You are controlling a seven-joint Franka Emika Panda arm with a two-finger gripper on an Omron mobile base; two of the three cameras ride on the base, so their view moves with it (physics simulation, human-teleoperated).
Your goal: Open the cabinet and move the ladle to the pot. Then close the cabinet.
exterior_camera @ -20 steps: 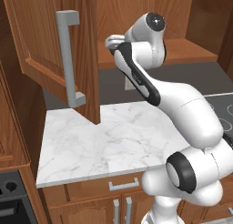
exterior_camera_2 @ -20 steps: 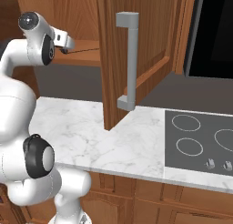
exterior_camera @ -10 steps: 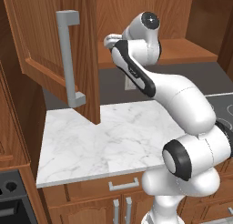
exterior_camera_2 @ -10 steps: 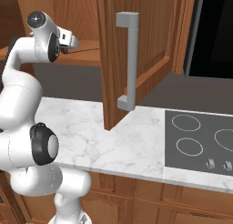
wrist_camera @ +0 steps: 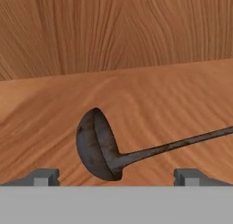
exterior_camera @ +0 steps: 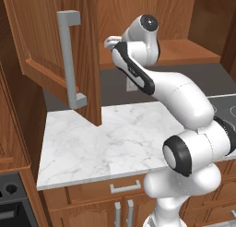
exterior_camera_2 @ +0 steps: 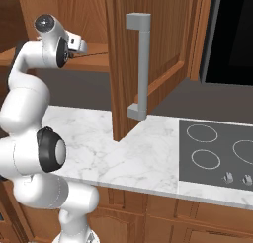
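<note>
Warm brown wood is framing the left base view: the cabinet (exterior_camera: 60, 55) door is standing swung out over the white marble worktop (exterior_camera: 110, 143), its grey bar handle (exterior_camera: 69, 60) facing the camera and its lower corner hanging above the slab. The arm (exterior_camera: 152, 78) is reaching up to the open cabinet shelf (exterior_camera: 184, 53), with bare marble lying open below it.

From the right base view, the same door is jutting forward at the middle, its edge dividing the arm's side from the cooktop (exterior_camera_2: 217, 153) side. The wrist is sitting at shelf height left of the door, and the thin ladle (exterior_camera_2: 91, 53) handle is showing as a dark line along the shelf, running toward the door.

In the hand view, the pincer (wrist_camera: 116, 178) is standing released, its two tips wide apart at the bottom. The ladle is lying on the shelf just ahead of them and between their lines, bowl at the left, handle running off to the right, untouched.
</note>
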